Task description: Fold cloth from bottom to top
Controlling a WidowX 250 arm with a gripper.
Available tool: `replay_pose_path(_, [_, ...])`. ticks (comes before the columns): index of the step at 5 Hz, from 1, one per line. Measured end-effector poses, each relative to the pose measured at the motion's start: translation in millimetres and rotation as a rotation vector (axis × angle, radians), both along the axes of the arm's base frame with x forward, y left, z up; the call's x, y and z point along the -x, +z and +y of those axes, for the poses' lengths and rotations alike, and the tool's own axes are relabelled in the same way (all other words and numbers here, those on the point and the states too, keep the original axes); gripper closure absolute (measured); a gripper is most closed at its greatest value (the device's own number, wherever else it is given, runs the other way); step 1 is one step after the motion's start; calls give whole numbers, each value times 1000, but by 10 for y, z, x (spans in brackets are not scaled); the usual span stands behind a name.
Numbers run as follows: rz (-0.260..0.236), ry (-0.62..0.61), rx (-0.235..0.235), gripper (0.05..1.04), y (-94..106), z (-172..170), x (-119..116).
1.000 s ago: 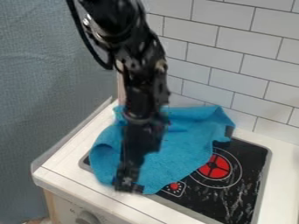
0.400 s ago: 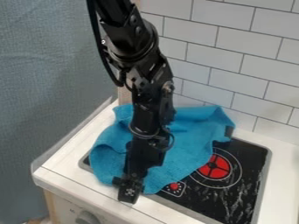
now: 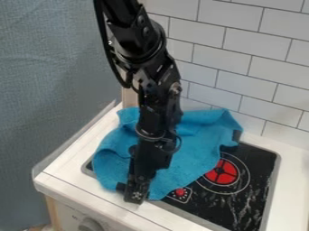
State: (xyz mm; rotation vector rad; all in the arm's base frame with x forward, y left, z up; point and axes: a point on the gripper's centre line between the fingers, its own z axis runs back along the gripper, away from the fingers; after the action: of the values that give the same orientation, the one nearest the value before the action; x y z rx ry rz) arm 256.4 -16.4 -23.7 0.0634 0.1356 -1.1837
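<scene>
So I had my black two-finger gripper (image 3: 134,194) pointed down at the near end of the bright blue, soft-looking fabric cloth (image 3: 193,149), right by the front border of the black toy stovetop (image 3: 262,180). My guess at why there: the job was folding bottom to top, so the near edge was the bit I needed to grab and carry toward the white tiled wall (image 3: 241,58). Honestly can't tell you whether my jaws were spread, pressed together or pinching some fabric, my own bulk was in the way. My black jointed arm (image 3: 160,122) came down from the top and lay across the cloth in the view, which I reckon made sense for getting at that near edge.

As for the cloth, it was sprawled over the left and back parts of the stovetop, with some of it over the white countertop (image 3: 87,191). Its far side looked rumpled, with a peak at the back right and a small dark patch (image 3: 236,135) at the right corner. The left side bulged out in a loose curve, and the near end narrowed close to the red dial (image 3: 180,192). Didn't look like a finished fold to me, and I figured a shallow grip could've slipped off.
</scene>
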Motion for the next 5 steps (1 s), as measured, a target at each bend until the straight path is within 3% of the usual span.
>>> replay_pose_path(1, [-8,13,-2,687,-13,-2,-41])
replay_pose_path(2, [-15,18,-12,883,-19,10,-70])
replay_pose_path(3, [-25,31,-14,981,-20,11,-89])
replay_pose_path(4, [-33,47,-14,1013,-8,16,-92])
replay_pose_path(5, [-31,53,14,1019,15,-19,-39])
